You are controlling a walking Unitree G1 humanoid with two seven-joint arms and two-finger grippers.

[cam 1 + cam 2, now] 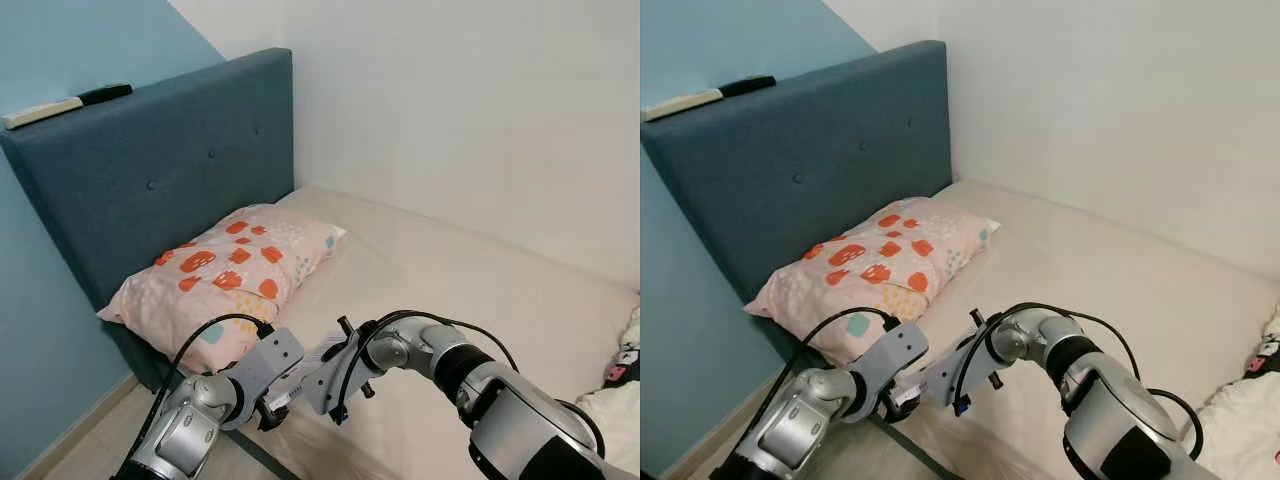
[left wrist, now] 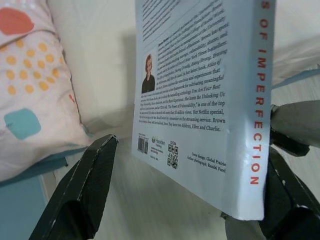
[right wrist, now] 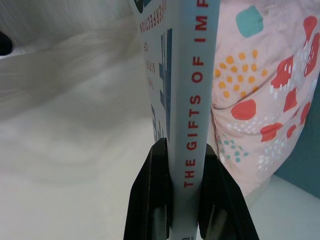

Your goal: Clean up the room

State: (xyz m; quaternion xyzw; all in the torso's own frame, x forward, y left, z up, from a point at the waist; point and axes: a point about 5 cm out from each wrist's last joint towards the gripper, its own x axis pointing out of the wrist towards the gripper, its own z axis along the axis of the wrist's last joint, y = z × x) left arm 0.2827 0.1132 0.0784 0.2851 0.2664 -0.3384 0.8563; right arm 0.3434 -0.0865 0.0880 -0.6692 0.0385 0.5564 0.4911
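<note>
A pale blue paperback book (image 3: pixel 192 75) with red spine lettering stands on edge over the near side of the bed. My right gripper (image 3: pixel 185 150) is shut on its spine end, one black finger on each cover. My left gripper (image 2: pixel 192 150) is open and straddles the same book (image 2: pixel 200 100). One of its fingers (image 2: pixel 85 190) stands well off the back cover, and the other sits by the spine. In the head views both arms meet low in front, above the mattress edge (image 1: pixel 400 420). A pink pillow (image 1: pixel 230 275) with orange blotches lies just beyond them.
A dark blue headboard (image 1: pixel 150 170) stands at the left, with a black-handled white brush on top. The beige mattress (image 1: pixel 480 300) runs to the white wall. Bundled fabric (image 1: pixel 625 360) lies far right. Floor (image 1: pixel 90 440) shows lower left.
</note>
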